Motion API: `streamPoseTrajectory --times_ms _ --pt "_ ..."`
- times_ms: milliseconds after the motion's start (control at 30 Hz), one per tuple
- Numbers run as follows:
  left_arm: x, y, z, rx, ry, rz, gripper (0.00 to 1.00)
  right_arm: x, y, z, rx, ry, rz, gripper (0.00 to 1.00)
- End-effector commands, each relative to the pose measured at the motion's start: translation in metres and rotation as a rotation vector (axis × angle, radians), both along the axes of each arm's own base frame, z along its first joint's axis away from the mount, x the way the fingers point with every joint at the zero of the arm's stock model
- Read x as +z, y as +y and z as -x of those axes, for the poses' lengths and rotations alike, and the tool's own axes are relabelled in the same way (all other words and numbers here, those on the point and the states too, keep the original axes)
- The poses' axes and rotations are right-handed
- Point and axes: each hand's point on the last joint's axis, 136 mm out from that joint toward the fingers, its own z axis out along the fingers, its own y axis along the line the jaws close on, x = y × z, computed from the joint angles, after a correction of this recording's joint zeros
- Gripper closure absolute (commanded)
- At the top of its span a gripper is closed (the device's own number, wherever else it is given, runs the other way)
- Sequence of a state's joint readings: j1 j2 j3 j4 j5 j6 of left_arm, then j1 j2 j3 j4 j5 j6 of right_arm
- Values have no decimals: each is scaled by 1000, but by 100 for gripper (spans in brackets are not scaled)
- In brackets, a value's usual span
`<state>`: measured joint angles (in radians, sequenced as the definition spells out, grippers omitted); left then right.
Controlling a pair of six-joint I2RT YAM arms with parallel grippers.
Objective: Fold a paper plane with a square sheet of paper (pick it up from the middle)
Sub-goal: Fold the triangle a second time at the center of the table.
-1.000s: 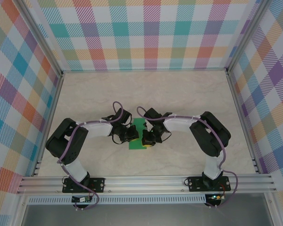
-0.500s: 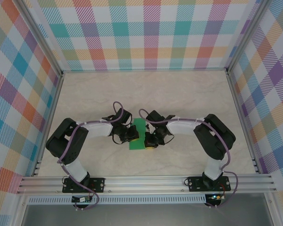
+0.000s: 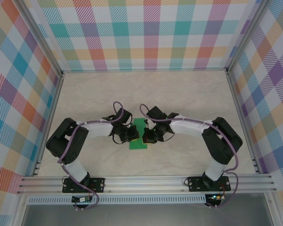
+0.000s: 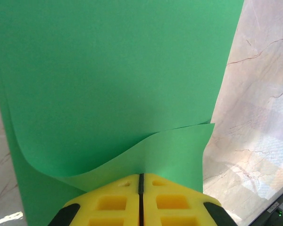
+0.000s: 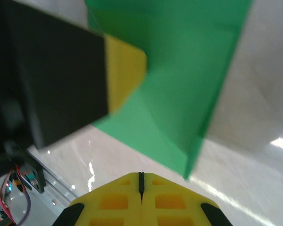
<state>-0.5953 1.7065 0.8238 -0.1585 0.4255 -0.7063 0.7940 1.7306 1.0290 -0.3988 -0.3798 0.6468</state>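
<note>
The square sheet of paper (image 3: 137, 144) is bright green and lies folded into a narrow strip on the marble table, between my two grippers. In the left wrist view its upper layer (image 4: 118, 80) curls up toward me, and my left gripper (image 4: 141, 175) is shut on that lifted edge. From above, the left gripper (image 3: 135, 136) sits at the strip's left side. My right gripper (image 3: 145, 137) hovers at the strip's right side. Its yellow jaws (image 5: 141, 174) are shut with nothing between them, just short of the paper's near corner (image 5: 186, 175). The left gripper's yellow finger (image 5: 125, 70) shows against the paper (image 5: 184, 84).
Checked walls and aluminium posts enclose the table on three sides. A double aluminium rail (image 3: 146, 181) runs along the near edge by the arm bases. Bare marble tabletop (image 3: 146, 94) stretches beyond the paper.
The right arm's elbow has swung out to the right and its gripper has edged up. The left arm and the paper have stayed put.
</note>
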Motion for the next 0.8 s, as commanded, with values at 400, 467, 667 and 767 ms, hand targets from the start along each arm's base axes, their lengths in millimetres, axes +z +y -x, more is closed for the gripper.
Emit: streamPoseTrajectory --times_ms 400,467,667,767 --pt "-13 15 4 23 28 -99 90 -52 -21 13 37 73 149 98" --pt "0 6 -2 6 -14 -50 90 -58 -26 18 43 85 169 98" --pt "35 -14 -4 -17 -85 121 89 -64 -29 20 43 102 186 98" --pt "29 -12 4 -15 -65 135 89 -63 -26 18 43 96 179 98"
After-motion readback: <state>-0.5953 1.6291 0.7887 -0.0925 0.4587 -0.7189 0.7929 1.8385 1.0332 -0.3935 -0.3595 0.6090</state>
